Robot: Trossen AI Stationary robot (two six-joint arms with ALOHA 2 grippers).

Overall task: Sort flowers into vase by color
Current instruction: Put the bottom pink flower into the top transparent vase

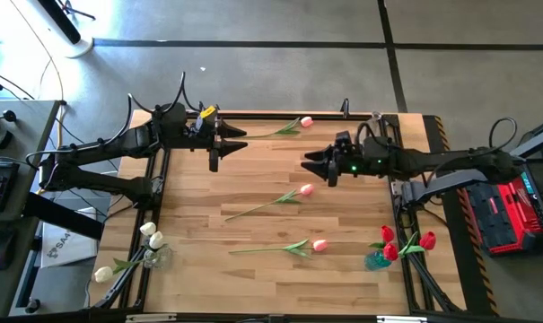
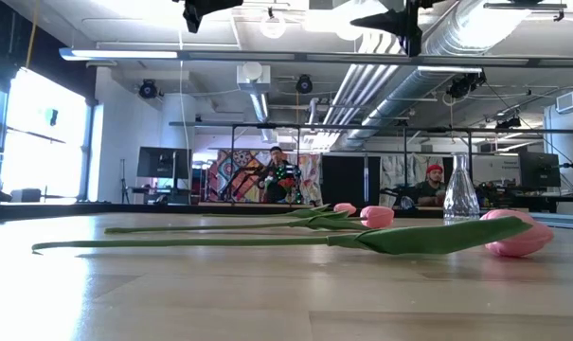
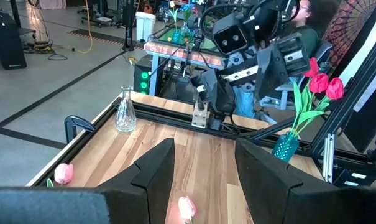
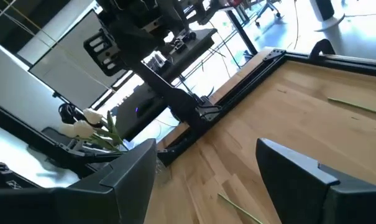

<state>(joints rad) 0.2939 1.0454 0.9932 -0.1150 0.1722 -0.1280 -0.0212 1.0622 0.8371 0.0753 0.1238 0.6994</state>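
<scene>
my rig: two dark six-joint arms, matte black links | left gripper (image 1: 219,144): yellow tag near wrist, black cables looping up | right gripper (image 1: 323,165): green LED lit on wrist (small), cables arching behind | fingers (image 3: 151,171) black, blocky, angular plastic

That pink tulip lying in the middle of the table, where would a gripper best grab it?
Probably mid-stem on the middle pink tulip, coming straight down from above. It lies flat, its thin stem running diagonally, so open fingers should straddle it crosswise, clear of the soft head and leaves. The right gripper hovers nearest.
</scene>
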